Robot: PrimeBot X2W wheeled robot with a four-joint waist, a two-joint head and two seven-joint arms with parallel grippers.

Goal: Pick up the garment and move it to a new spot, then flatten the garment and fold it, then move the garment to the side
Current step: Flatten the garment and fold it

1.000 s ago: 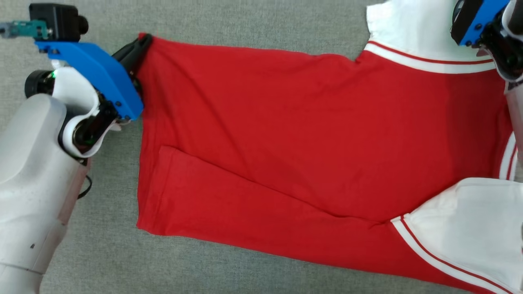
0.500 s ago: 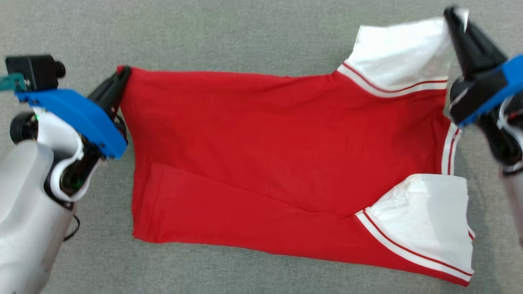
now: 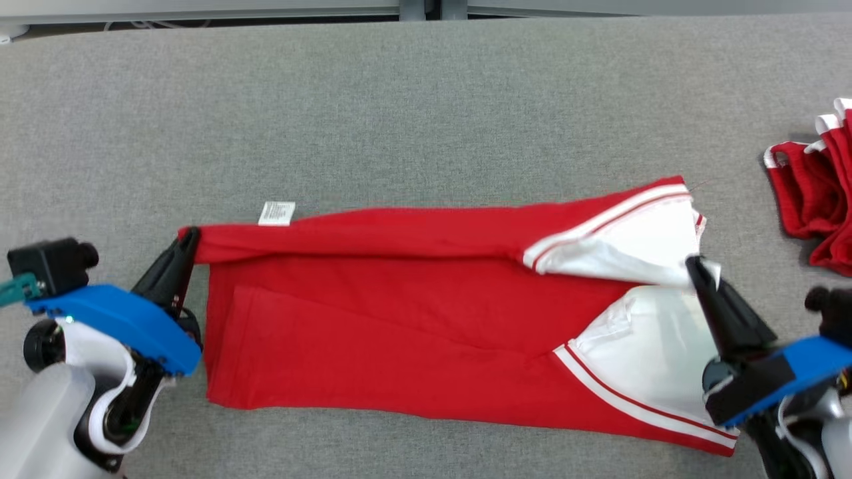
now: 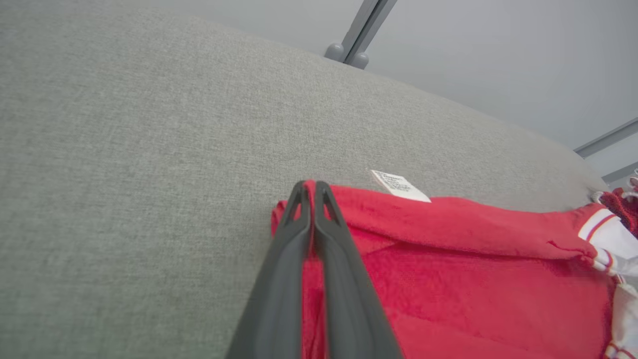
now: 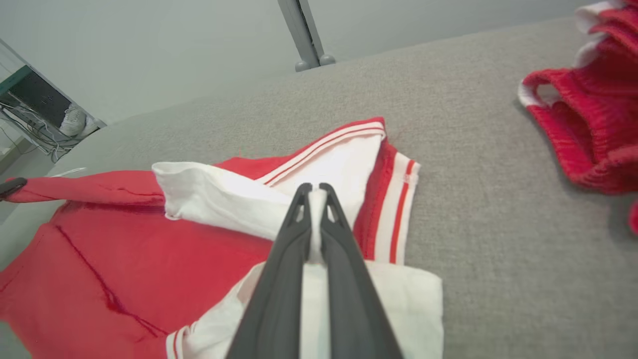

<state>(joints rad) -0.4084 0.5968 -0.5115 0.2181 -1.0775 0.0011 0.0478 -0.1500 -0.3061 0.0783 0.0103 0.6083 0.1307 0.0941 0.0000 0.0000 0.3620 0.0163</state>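
Left gripper [image 3: 188, 238]: the jaws are closed on the far-left corner of the garment [image 3: 399, 319]. In the left wrist view the two dark fingers [image 4: 279, 279] meet, with red cloth pinched at their tips.
Care tag [image 3: 276, 213]: a small white tag lying on the grey cover just beyond the held edge, near the left gripper.
Garment: a red top with white sleeves, lying in the middle of the surface. Its near part is flat and its far long edge is rolled over toward the robot.
Long axis: runs left to right across the head view, from one gripper to the other.
Key relation: the held edge hangs as a ridge between the two pinches, and the flat body and near hem lie on the robot's side of it. Each arm holds its own end, so neither is nearer. I judge that the fold turns on both ends coming toward the near hem together.
Far sleeve [image 3: 619, 246]: white with red stripes, doubled over the body.
Right gripper [image 3: 695, 265]: the jaws are closed on white sleeve cloth, as the right wrist view shows at the tips [image 5: 314, 189].
Spare clothes [image 3: 815, 199]: a bunched red and white heap well apart, at the right edge.
Surface [image 3: 426, 100]: grey woven cover, bare beyond the garment.
Room: a metal post [image 3: 426, 8] stands behind the far edge, before a pale wall.
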